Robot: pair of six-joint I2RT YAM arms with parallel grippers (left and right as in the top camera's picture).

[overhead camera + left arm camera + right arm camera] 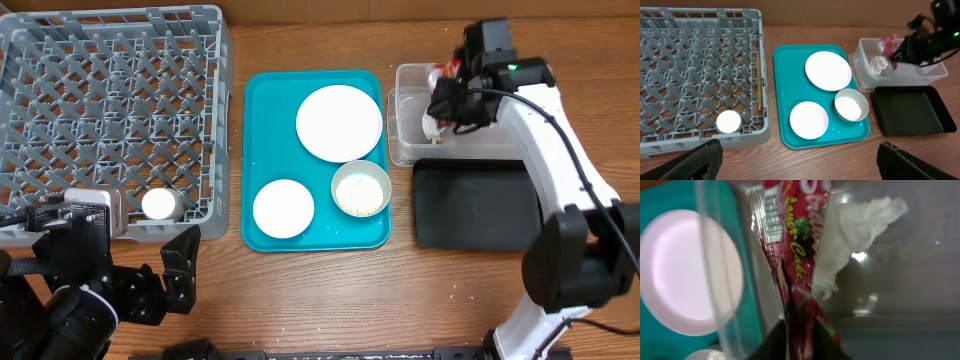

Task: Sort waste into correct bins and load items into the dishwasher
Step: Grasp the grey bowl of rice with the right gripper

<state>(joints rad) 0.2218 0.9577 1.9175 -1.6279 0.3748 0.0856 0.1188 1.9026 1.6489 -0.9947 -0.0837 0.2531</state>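
snack wrapper (449,69) hangs over the clear tub (400,145), far right on the counter, under the right gripper (441,104). left wrist: left gripper (800,159) spread wide, idle. right wrist: wrapper pinched, beside the napkin (855,230); best released low, inside the walls.

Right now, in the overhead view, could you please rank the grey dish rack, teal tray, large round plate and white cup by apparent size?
Largest to smallest:
1. grey dish rack
2. teal tray
3. large round plate
4. white cup
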